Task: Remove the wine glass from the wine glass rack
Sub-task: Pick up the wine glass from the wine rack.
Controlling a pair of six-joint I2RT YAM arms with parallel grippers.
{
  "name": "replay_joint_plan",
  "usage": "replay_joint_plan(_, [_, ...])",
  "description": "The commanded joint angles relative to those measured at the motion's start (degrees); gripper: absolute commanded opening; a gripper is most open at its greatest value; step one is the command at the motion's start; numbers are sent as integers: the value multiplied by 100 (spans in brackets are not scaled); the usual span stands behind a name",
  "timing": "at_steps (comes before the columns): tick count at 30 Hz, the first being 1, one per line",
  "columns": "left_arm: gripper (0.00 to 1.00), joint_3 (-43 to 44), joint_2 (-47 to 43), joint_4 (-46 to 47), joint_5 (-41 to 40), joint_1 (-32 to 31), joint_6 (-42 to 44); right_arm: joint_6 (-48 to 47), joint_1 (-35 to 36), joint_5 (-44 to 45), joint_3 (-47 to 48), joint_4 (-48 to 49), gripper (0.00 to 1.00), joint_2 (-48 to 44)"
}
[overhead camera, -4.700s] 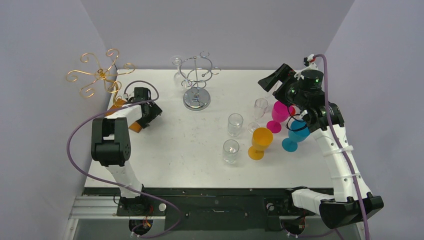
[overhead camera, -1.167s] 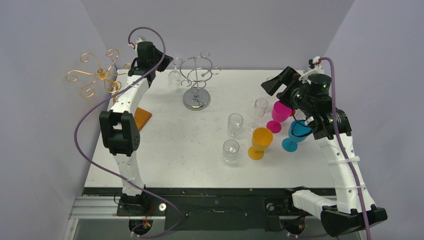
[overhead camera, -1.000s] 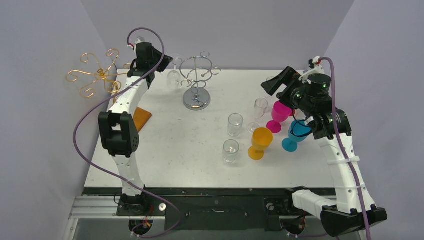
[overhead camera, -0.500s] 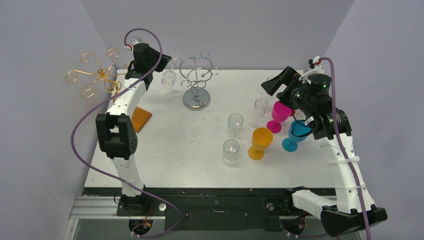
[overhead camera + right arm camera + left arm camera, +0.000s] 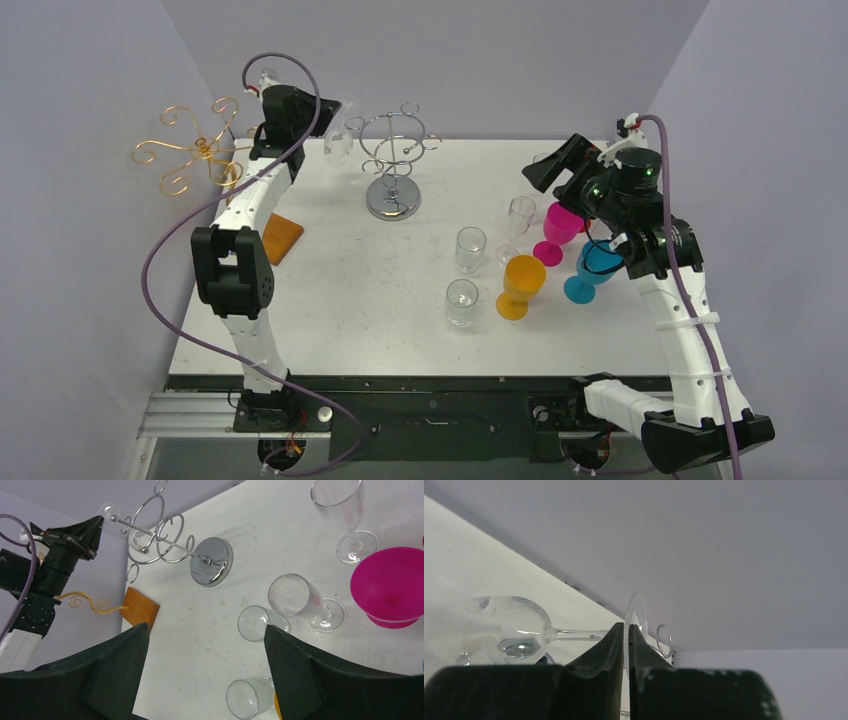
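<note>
**Left gripper clamped on the foot of the wine glass, just beside the rack**

- Left arm is raised over the far-left corner of the tabletop point(image 5: 350, 330). The left gripper point(image 5: 626, 628) has its jaws together on the thin rim of the foot of the wine glass point(image 5: 519, 630). Almost no gap shows between the fingers.
- Left wrist view: the stem runs sideways from the fingers and the bowl is out to the left. The glass is clear and looks empty.
- Top view: the bowl hangs just left of the outer loops of the wine glass rack point(image 5: 395, 150). The rack stands on its round chrome base near the middle of the far edge.
- Right wrist view: the foot sits very near a ball-tipped rack arm. I cannot tell whether the two touch.
- Right gripper point(image 5: 205, 635) has its jaws wide apart with nothing between them. It is held above the right side of the tabletop.
- Below the right gripper, toward the right edge: a stemmed glass point(image 5: 519, 215), a magenta goblet point(image 5: 560, 228), an orange goblet point(image 5: 520, 283) and a blue goblet point(image 5: 593, 268).
- Nearer the centre: a clear tumbler point(image 5: 470, 248) and a second tumbler point(image 5: 461, 300).
- A gold wire rack point(image 5: 200, 150) is at the left edge.
</note>
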Motion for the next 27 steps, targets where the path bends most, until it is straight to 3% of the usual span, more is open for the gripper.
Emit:
replay_joint_plan(1, [0,125,-220,751,-25,77,-90,-95,-45,36,109,14,80,-99])
replay_joint_plan(27, [0,338,-1094,382,419,310,10,-96,68,-167,-5,383,80,-104])
